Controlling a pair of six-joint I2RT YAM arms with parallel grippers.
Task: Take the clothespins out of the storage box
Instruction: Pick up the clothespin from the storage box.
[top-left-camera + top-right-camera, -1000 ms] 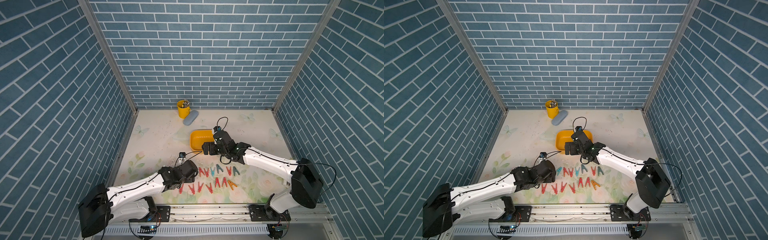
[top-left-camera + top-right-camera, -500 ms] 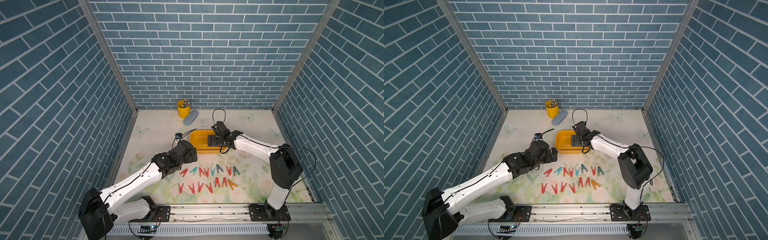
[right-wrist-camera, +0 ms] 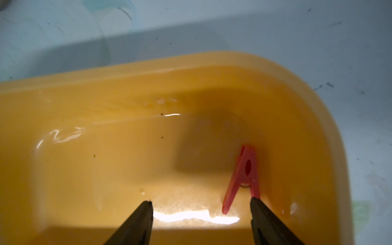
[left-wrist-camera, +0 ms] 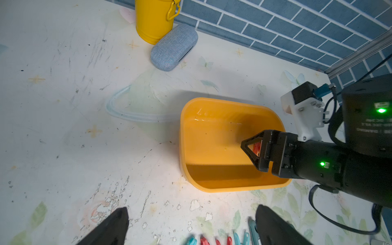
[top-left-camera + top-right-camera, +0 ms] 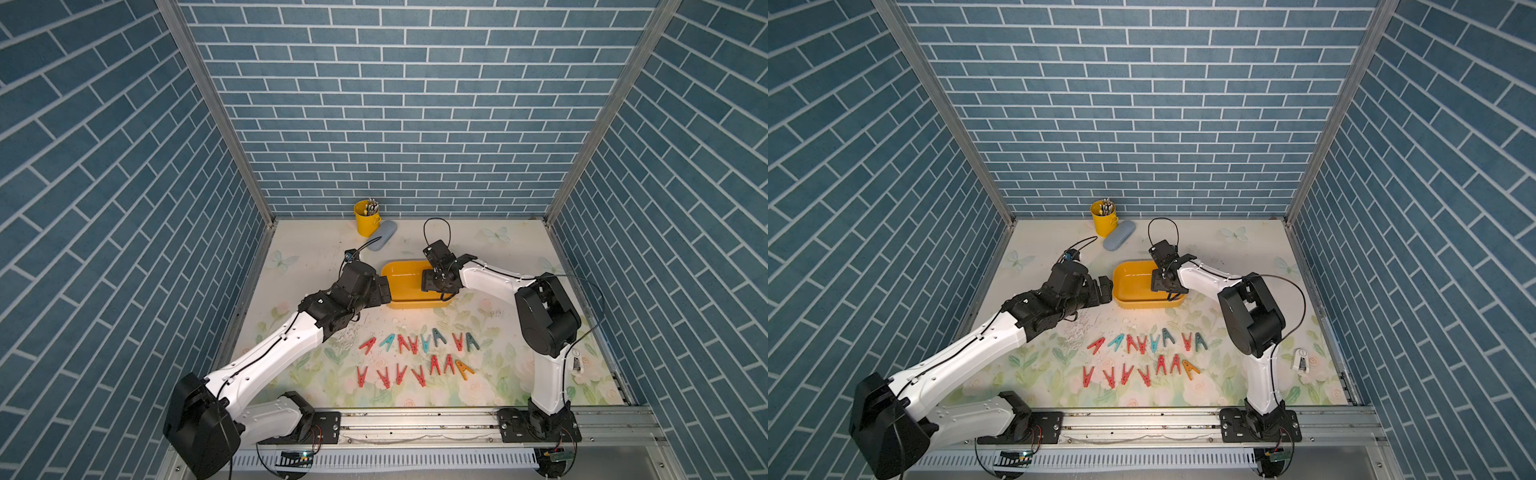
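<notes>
Box: the storage box [image 5: 409, 305] sits mid-counter, just on the far side of the two rows of pins; its floor is bare apart from one pin
Pins out: about fifteen clothespins [image 5: 402, 343] lie flat on the counter [image 5: 316, 249] in two rows toward the near edge, mostly red, several teal, one orange at the right end of the near row
Pin left: one red clothespin [image 3: 244, 176] lies flat on the box floor toward its right end, close to the wall
My right hand: the right hand [image 3: 200, 209] is down inside the box, part open and holding nothing; the pin lies between my fingers, right by one finger [image 3: 257, 212] and well clear of the other; whether it touches I cannot tell
My left hand: the left hand [image 4: 191, 220] hangs just beside the box's left end, spread wide and empty
Progress: I judge the job nearly done, with only this last pin to come out
Left to do: close on that pin, lift it over the rim, set it down with the rows
Risk: it sits off-centre in my grip, so closing may push it along rather than pinch it
</notes>
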